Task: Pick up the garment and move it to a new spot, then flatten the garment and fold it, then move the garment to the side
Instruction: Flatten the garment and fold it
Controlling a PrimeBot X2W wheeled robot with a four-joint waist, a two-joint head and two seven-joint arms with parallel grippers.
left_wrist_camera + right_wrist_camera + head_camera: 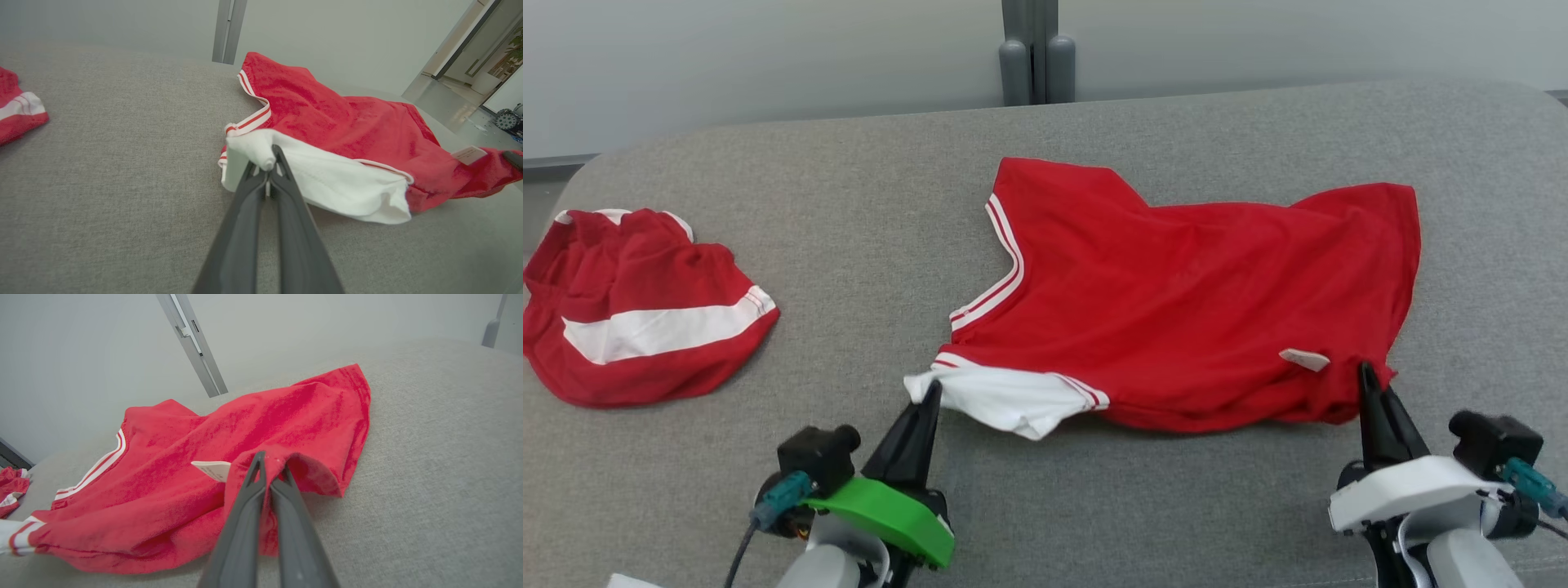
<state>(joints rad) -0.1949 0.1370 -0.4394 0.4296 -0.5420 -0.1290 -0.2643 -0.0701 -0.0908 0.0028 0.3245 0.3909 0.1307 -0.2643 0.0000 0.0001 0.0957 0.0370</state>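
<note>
Head view: red garment, white sleeve, lies rumpled

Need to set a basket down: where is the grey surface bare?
Bare grey surface: the wide strip between the crumpled garment and the shirt, and the far band behind both. Crowded: the shirt's near edge, where left gripper and right gripper pinch it.
</note>
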